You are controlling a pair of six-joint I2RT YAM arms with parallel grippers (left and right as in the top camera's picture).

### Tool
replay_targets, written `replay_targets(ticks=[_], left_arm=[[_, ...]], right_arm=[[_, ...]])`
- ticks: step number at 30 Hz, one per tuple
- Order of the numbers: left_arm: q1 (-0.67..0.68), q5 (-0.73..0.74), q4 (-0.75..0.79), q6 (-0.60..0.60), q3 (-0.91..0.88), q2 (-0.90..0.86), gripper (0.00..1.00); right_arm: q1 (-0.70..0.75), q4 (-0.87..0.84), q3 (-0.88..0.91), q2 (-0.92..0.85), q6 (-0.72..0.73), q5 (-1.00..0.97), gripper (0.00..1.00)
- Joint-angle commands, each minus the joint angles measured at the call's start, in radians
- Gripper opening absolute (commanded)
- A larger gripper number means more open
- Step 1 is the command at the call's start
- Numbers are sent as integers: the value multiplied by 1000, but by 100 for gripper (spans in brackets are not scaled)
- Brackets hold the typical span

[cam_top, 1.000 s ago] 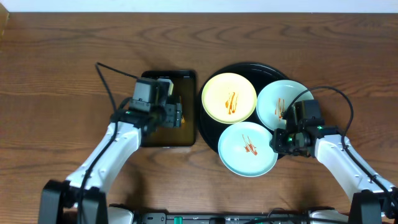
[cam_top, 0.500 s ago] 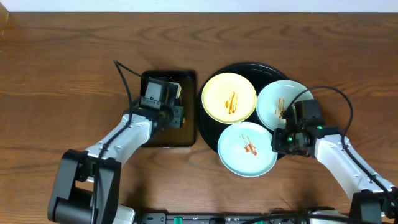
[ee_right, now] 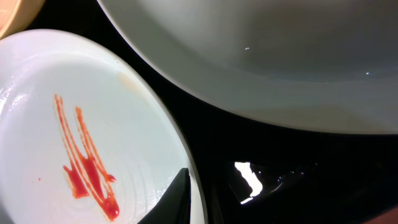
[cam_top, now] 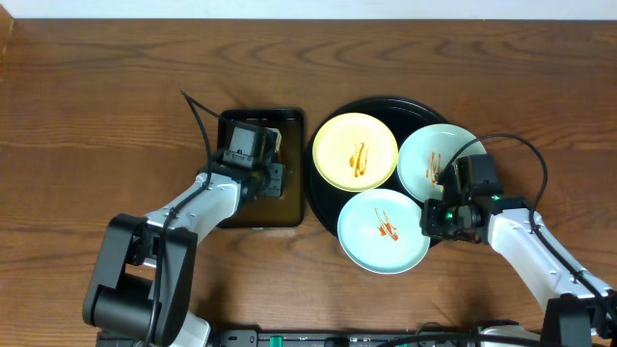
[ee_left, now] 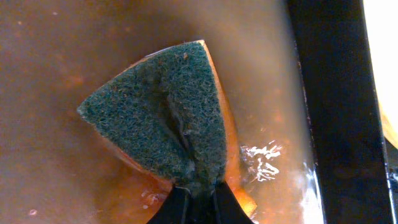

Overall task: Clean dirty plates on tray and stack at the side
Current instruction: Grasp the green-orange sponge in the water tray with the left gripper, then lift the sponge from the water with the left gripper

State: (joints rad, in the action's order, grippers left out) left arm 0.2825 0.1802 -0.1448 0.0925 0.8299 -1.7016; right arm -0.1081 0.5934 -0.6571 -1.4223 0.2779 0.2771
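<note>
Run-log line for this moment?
left end effector: shut on sponge in pan | right end effector: shut on front plate rim | plates: three streaked, on tray

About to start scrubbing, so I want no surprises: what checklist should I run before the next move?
1. Left fingers shut on sponge: ok.
2. Sponge sitting in pan water: ok.
3. Right fingers pinching rim of front plate: ok.
4. Front plate resting on tray: ok.
5. Plates clean: not ok; front plate, yellow plate and rear plate all sauce-streaked.
6. Grip firm enough to lift: cannot tell.
</note>
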Motion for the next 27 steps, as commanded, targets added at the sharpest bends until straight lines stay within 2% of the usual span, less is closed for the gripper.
replay_targets(ticks=[1,9,19,23,27], left_arm=[[-1,-18,5,-2,20,36,7],[-3,-17,-6,-3,19,193,7],[-2,-17,-21,-3,19,215,7],[-3,-90,79,-10,19,219,7],[-3,-100,175,-11,19,242,8]], right_arm=[[-11,0,8,-5,-2,8,10],[-11,0,8,-5,-2,8,9],[-11,-4,8,-5,-2,8,12],[-11,-10,8,-5,-2,8,13],[-11,-15,8,-5,-2,8,13]])
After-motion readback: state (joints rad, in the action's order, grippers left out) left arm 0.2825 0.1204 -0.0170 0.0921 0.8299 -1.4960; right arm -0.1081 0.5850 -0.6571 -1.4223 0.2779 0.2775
